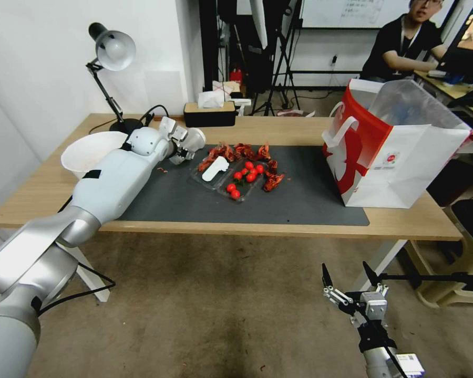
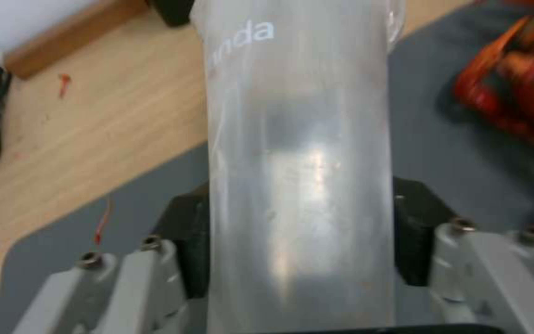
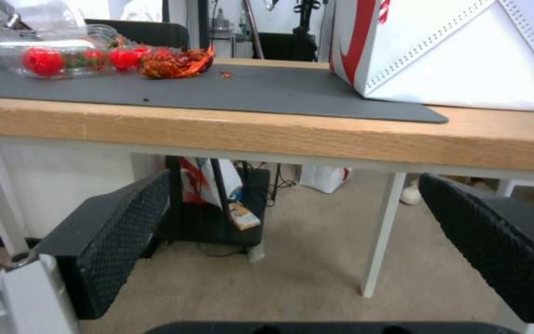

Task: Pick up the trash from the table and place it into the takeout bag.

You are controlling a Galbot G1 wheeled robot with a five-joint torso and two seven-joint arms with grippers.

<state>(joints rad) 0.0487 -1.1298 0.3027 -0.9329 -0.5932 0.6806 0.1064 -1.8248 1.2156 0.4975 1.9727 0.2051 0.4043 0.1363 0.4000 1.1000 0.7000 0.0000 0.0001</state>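
Note:
My left gripper [image 1: 186, 149] reaches over the left end of the dark mat [image 1: 299, 205] on the table [image 1: 404, 223]. It is shut on a clear plastic cup [image 2: 298, 139], whose wall sits between the two black pads [image 2: 183, 241]. Crumpled red scraps [image 1: 236, 151] lie just right of it on the mat. The takeout bag [image 1: 399, 157], white with a red side, stands open at the table's right end. My right gripper [image 1: 347, 275] hangs open below the table's front edge, its fingers [image 3: 118, 241] spread wide with nothing between them.
A clear tray of cherry tomatoes [image 1: 243, 181] with a white piece [image 1: 215, 168] lies mid-mat. A large white bowl [image 1: 86, 152], a desk lamp [image 1: 113, 50] and a tissue box [image 1: 210, 113] stand at the left and back. White table legs [image 3: 381, 232] are ahead of the right gripper.

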